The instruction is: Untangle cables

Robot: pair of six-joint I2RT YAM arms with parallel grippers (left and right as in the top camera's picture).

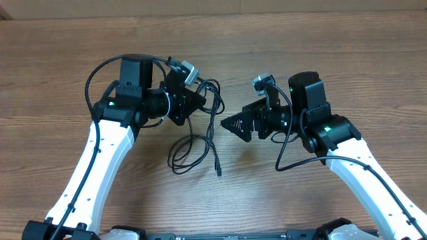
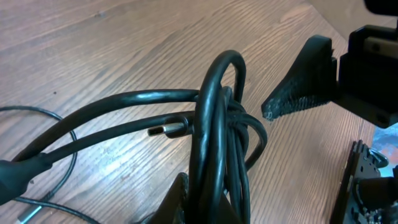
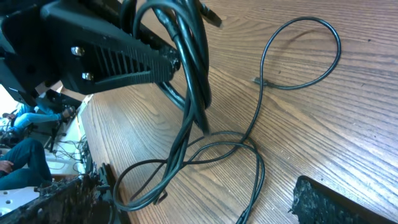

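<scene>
The cables [image 1: 212, 123] are thin black cords, bunched at the top and trailing down into loose loops on the wood table [image 1: 53, 60]. My left gripper [image 1: 200, 99] is shut on the bunch and holds it above the table. In the left wrist view the cables [image 2: 217, 118] rise in a tight loop from between my left gripper's [image 2: 208, 208] closed jaws, with a metal plug [image 2: 165, 130] sticking out. My right gripper [image 1: 230, 125] is open just right of the hanging strands and holds nothing. In the right wrist view, the cables [image 3: 189, 93] hang ahead of my right gripper [image 3: 199, 208].
One plug end [image 1: 218, 172] lies on the table below the loops. A single strand curls into a wide loop [image 3: 298, 56] farther out. The two arms' own thick black wires arc beside each wrist.
</scene>
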